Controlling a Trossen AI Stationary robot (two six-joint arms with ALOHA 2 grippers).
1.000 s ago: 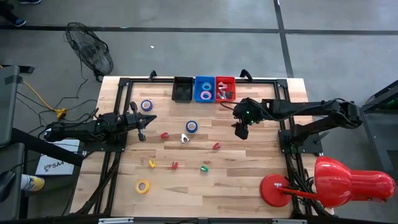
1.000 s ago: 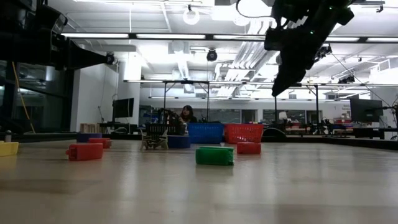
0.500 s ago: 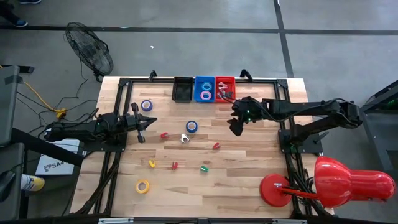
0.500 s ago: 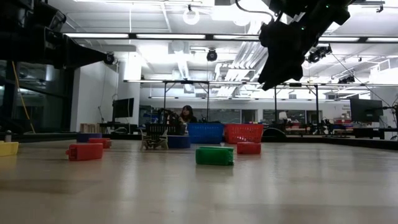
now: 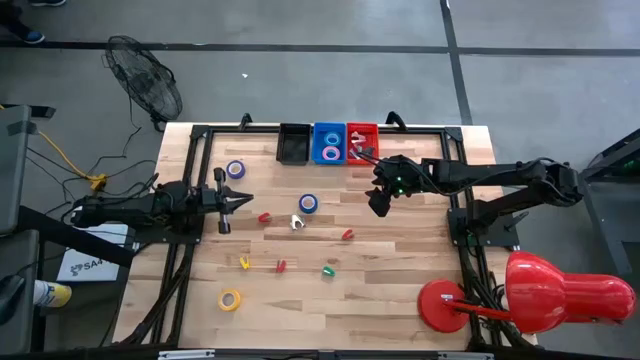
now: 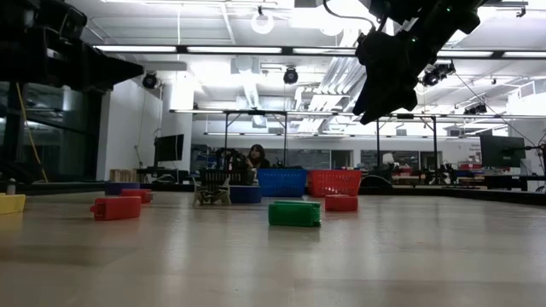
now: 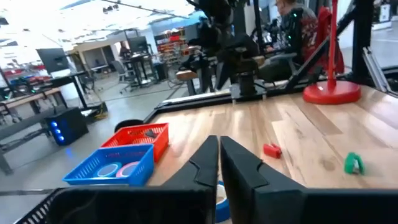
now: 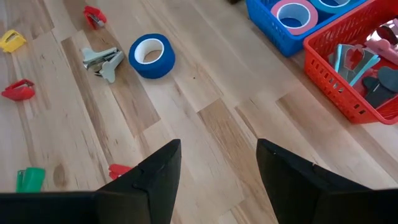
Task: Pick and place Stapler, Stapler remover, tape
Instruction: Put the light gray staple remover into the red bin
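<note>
Beside the red basket (image 5: 362, 143), the right pincer (image 5: 377, 203) hovers wide and empty above the tabletop (image 5: 400, 270), the blue tape (image 5: 309, 204) lies well left of it, and the left pincer (image 5: 241, 200), nearly closed, holds nothing.

Open lane: bare surface (image 5: 400, 270) lay clear at mid-right and front centre | Obstacles mid-surface: blue tape roll (image 5: 309, 203), silver staple remover (image 5: 296, 222), red stapler (image 5: 347, 234), green stapler (image 5: 327, 270) | Back edge blocked by black bin (image 5: 293, 143), blue bin (image 5: 328, 143), red bin (image 5: 361, 143) | Right gripper (image 5: 379, 203) hung above clear boards
</note>
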